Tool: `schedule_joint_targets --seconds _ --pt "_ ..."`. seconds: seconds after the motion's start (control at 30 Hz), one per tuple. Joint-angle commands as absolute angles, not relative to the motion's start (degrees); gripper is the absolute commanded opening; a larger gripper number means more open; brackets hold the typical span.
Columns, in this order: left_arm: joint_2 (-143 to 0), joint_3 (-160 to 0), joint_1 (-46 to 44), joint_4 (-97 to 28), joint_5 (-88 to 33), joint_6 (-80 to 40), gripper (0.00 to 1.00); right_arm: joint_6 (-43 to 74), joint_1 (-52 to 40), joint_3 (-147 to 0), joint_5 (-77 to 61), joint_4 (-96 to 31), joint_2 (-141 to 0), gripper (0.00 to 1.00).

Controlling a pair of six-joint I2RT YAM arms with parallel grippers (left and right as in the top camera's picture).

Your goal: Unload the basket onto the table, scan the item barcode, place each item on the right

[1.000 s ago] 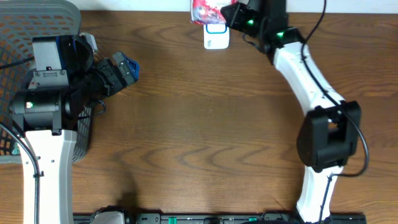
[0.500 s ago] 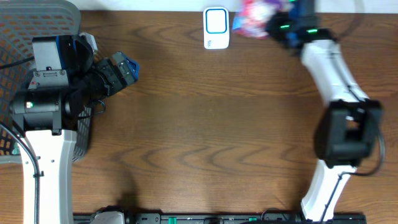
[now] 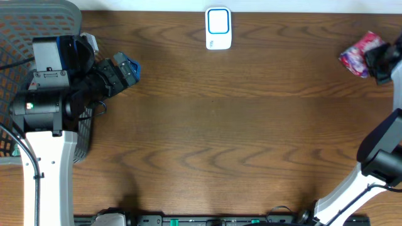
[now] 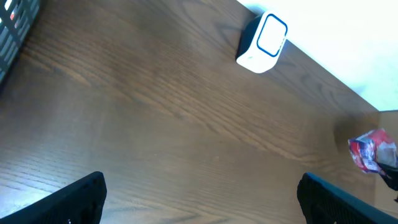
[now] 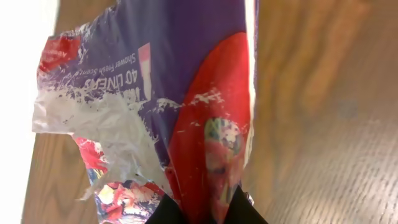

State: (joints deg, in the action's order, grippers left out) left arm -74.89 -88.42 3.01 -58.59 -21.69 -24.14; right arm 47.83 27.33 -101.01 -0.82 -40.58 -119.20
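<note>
Right pincer (image 5: 205,210): closed tight on one end of the packet (image 5: 168,106), pinching the crinkled plastic.

Packet (image 3: 359,53): purple and red wrapper, at the far right of the table (image 3: 220,125), close to the right edge. Its long axis runs straight out from the fingers. The free end points left and slightly toward the far edge. Printed text is visible in the right wrist view; I can't pick out a barcode.

Scanner (image 3: 218,28): white with a blue outline, far centre of the table, well apart from the packet.

Left pincer (image 3: 127,68): spread wide, holding nothing, on the left just beside the grey basket (image 3: 38,19).
</note>
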Motion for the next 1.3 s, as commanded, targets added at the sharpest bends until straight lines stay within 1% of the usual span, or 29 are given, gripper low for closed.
schedule_joint_targets --seconds 0.0,0.03,0.1,0.13,0.17,0.2,0.23,0.27,0.37,0.47,0.5,0.53,0.57,0.6,0.63,0.83,0.93,1.13,1.27 --pt "-74.9 -88.9 3.2 -58.7 -21.4 -23.6 0.98 54.0 28.6 -99.6 -6.9 -35.0 -122.0 0.05" --pt "-74.9 -88.9 3.3 -58.7 -21.4 -23.6 0.98 54.2 28.5 -99.4 -9.8 -32.9 -122.5 0.08" --pt "-74.9 -88.9 3.2 -58.7 -21.4 -23.6 0.98 56.3 27.9 -98.7 -15.7 -27.9 -123.4 0.18" --pt "-74.9 -88.9 3.2 -58.7 -21.4 -23.6 0.98 57.0 27.3 -98.4 -18.7 -24.6 -123.9 0.26" --pt "-74.9 -88.9 3.2 -58.7 -21.4 -23.6 0.98 56.8 26.3 -98.2 -22.2 -20.7 -124.5 0.39" --pt "-74.9 -88.9 3.2 -58.7 -21.4 -23.6 0.98 55.5 25.6 -98.2 -24.4 -18.6 -124.5 0.45" --pt "-74.9 -88.9 3.2 -58.7 -21.4 -23.6 0.98 54.2 24.8 -98.2 -26.1 -17.6 -124.3 0.56" --pt "-74.9 -88.9 3.2 -58.7 -21.4 -23.6 0.98 54.2 24.4 -98.2 -27.3 -17.6 -123.9 0.6" --pt "-74.9 -88.9 3.2 -58.7 -21.4 -23.6 0.98 53.6 23.2 -98.2 -29.9 -18.0 -122.0 0.61" --pt "-74.9 -88.9 3.2 -58.7 -21.4 -23.6 0.98 47.9 21.2 -98.2 -30.6 -19.6 -117.8 0.62" --pt "-74.9 -88.9 3.2 -58.7 -21.4 -23.6 0.98 44.7 20.1 -98.2 -30.9 -20.4 -115.9 0.64" --pt "-74.9 -88.9 3.2 -58.7 -21.4 -23.6 0.98 40.3 18.7 -98.2 -32.5 -21.3 -114.0 0.69" --pt "-74.9 -88.9 3.2 -58.7 -21.4 -23.6 0.98 38.3 18.0 -98.2 -33.6 -21.7 -113.2 0.73" --pt "-74.9 -88.9 3.3 -58.7 -21.4 -23.6 0.98 30.8 14.9 -98.2 -38.3 -24.6 -110.6 0.89" --pt "-74.9 -88.9 3.3 -58.7 -21.4 -23.6 0.98 28.8 13.8 -98.2 -39.7 -26.0 -109.9 0.99" --pt "-74.9 -88.9 3.2 -58.7 -21.4 -23.6 0.98 23.9 2.8 -98.0 -40.6 -45.9 -108.4 0.99" --pt "-74.9 -88.9 3.3 -58.7 -21.4 -23.6 0.98 21.1 -2.2 -97.7 -38.4 -50.9 -108.8 0.99" --pt "-74.9 -88.9 3.2 -58.7 -21.4 -23.6 0.98 20.3 -11.4 -97.7 -23.7 -58.8 -108.9 0.99" --pt "-74.9 -88.9 3.2 -58.7 -21.4 -23.6 0.98 20.3 -15.6 -97.7 -16.3 -60.0 -108.9 0.99"
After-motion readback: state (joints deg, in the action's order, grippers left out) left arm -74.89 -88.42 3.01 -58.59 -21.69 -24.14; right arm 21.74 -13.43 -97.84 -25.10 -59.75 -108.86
